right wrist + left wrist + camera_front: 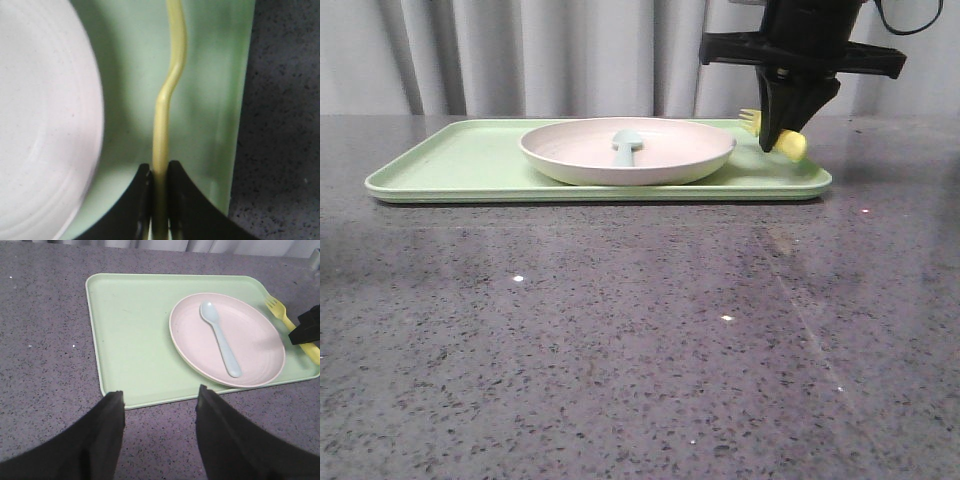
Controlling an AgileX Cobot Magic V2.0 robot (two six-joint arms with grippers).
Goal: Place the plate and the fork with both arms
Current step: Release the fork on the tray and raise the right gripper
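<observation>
The cream-pink plate [650,150] sits on the right half of the light-green tray [450,165], with a pale blue-green spoon [626,146] lying in it. The yellow fork [790,143] is at the tray's right end beside the plate. My right gripper [775,135] is shut on the fork's handle [161,150], low over the tray [210,100]; the plate [45,115] is just beside it. My left gripper [159,395] is open and empty, over the bare table just short of the tray's near edge [150,401]. In its view I see the plate [250,340], the spoon [222,342] and the fork [280,312].
The table [620,340] is dark speckled stone. A grey curtain [520,50] hangs behind it. The left half of the tray [130,330] carries nothing.
</observation>
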